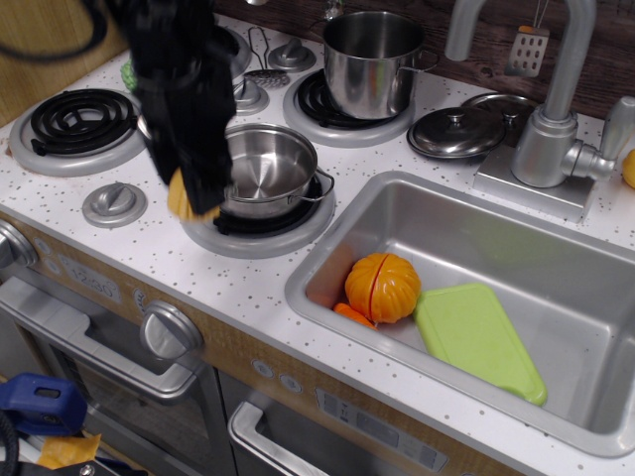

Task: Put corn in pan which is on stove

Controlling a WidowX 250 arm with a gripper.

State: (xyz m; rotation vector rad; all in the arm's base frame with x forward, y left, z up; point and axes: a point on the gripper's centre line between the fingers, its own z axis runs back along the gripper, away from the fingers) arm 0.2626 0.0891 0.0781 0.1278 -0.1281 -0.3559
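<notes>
The black gripper (201, 190) is blurred by motion and shut on the yellow corn (180, 199). It holds the corn above the counter, just left of the pan's rim. The shiny steel pan (266, 167) with a wire side handle sits empty on the front right burner of the white speckled stove (238, 288). The arm hides the back left burner and most of the corn.
A tall steel pot (372, 59) stands on the back right burner, with a steel lid (456, 131) beside it. The sink (585, 327) holds an orange pumpkin (383, 286) and a green board (479, 339). A grey faucet (554, 109) rises behind. A grey knob (114, 203) lies front left.
</notes>
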